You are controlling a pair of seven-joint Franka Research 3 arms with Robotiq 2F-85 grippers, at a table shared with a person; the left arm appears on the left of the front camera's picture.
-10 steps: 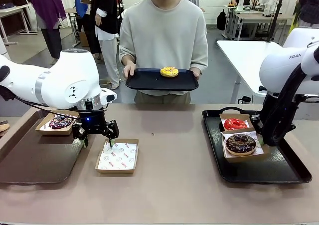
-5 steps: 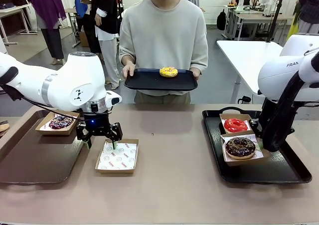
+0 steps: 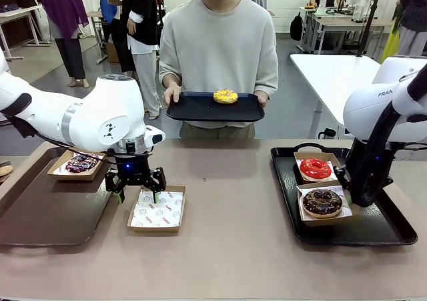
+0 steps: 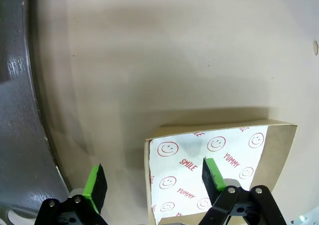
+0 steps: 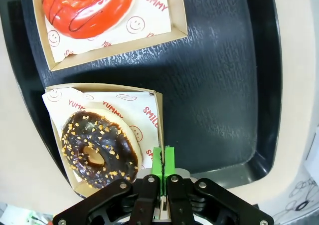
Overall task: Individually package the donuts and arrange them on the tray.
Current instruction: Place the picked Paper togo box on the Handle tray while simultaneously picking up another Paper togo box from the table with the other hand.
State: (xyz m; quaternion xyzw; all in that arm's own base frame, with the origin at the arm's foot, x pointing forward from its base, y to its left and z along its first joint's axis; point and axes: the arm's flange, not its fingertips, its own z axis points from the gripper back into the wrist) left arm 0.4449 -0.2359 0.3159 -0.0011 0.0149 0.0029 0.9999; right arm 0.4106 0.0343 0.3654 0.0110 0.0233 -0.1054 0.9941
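The person at the far side holds a black tray (image 3: 200,111) with the yellow donut (image 3: 225,96) on it. My left gripper (image 3: 137,193) (image 4: 153,182) is open, low over the table, astride the left wall of an empty paper-lined box (image 3: 157,209) (image 4: 219,155). The purple donut (image 3: 81,163) sits boxed on the left tray (image 3: 40,214). On the right tray (image 3: 380,227) (image 5: 224,85) lie the boxed red donut (image 3: 315,168) (image 5: 87,5) and the chocolate donut (image 3: 322,201) (image 5: 97,147). My right gripper (image 3: 351,197) (image 5: 163,160) is shut on the right wall of the chocolate donut's box (image 5: 158,120).
Bare table (image 3: 227,247) lies between the two trays. A white table (image 3: 327,74) stands behind on the right. People stand farther back on the left.
My left gripper has shifted a little right and down onto the empty box's edge. The right arm has lowered the chocolate donut's box slightly toward the tray.
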